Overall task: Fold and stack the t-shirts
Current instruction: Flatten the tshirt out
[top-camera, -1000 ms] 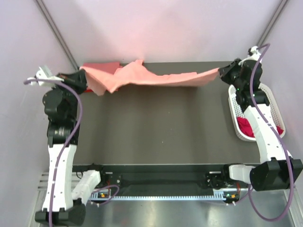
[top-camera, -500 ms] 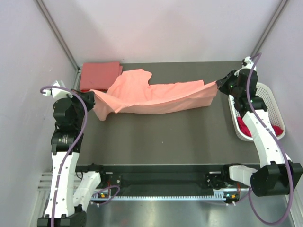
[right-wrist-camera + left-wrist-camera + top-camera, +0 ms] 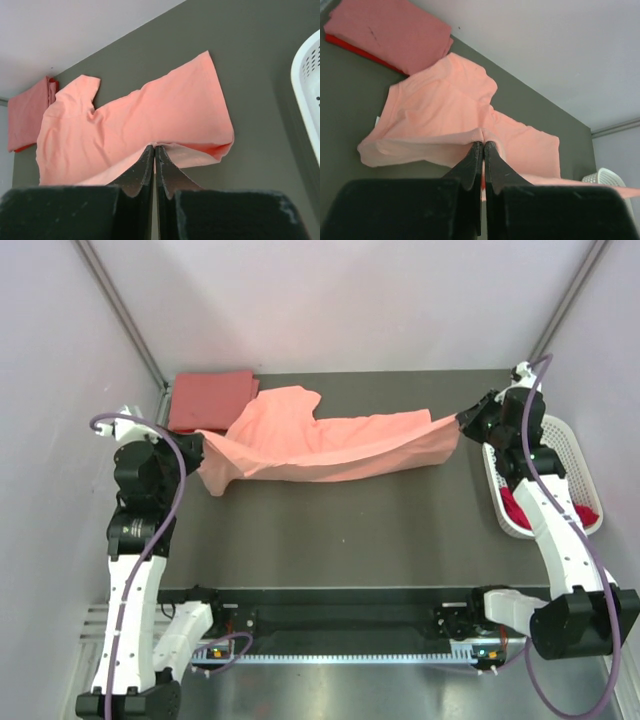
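The left gripper (image 3: pixel 197 449) and right gripper (image 3: pixel 462 420) stay clamped on opposite ends of the salmon t-shirt (image 3: pixel 330 445), which now sags lower and nearer across the table's (image 3: pixel 350 530) far half, suggesting a lengthwise fold is underway.

I see the salmon-pink tee (image 3: pixel 330 445) stretched wide and rumpled, its right end just left of the white basket (image 3: pixel 572 445). The coral-red tee (image 3: pixel 210 400) lies folded, well left of it. The magenta-red tee (image 3: pixel 518 508) sits bunched inside it.

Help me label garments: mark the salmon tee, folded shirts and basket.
salmon tee (image 3: pixel 330 445), top view, middle of its body.
folded shirts (image 3: pixel 208 400), top view, top layer's centre.
basket (image 3: pixel 572 455), top view, right wall.
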Controlling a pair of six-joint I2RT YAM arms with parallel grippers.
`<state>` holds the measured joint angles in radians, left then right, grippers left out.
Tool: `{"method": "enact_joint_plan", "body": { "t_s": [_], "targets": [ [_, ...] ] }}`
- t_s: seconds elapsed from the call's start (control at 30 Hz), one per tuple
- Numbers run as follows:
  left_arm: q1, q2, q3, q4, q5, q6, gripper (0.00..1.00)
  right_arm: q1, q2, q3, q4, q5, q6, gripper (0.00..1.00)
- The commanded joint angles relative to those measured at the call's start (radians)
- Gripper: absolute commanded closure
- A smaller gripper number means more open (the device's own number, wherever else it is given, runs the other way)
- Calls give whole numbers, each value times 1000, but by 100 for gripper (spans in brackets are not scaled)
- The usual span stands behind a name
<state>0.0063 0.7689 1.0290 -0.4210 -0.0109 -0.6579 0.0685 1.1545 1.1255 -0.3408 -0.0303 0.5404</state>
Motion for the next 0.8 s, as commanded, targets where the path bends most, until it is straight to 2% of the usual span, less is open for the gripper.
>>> {"method": "enact_joint_plan", "body": {
  "t_s": [0.0,0.2,0.33,0.47,0.6,0.77],
  "targets": [
    [-3,-20,13,-42,55,-28,100,42,-64,-13,-1,10,35,100],
    [-3,-115,-105,-192,81,-74,100,126,-142,-160,-116,-5,23,100],
    [-3,-115,-133,-260,145,-74,100,169,-196,-239,-197,-8,1,100],
    [-2,-79,-118,-381,219,-62,100,278,-249,-253,-329,-46,12,100],
    [-3,-147,-78,-467,247,-46,100,439,-364,-299,-444,-45,79,100],
    [-2,-252,-29,-576,278,-86,100,479,-530,-311,-611,-42,127,100]
  ]
}}
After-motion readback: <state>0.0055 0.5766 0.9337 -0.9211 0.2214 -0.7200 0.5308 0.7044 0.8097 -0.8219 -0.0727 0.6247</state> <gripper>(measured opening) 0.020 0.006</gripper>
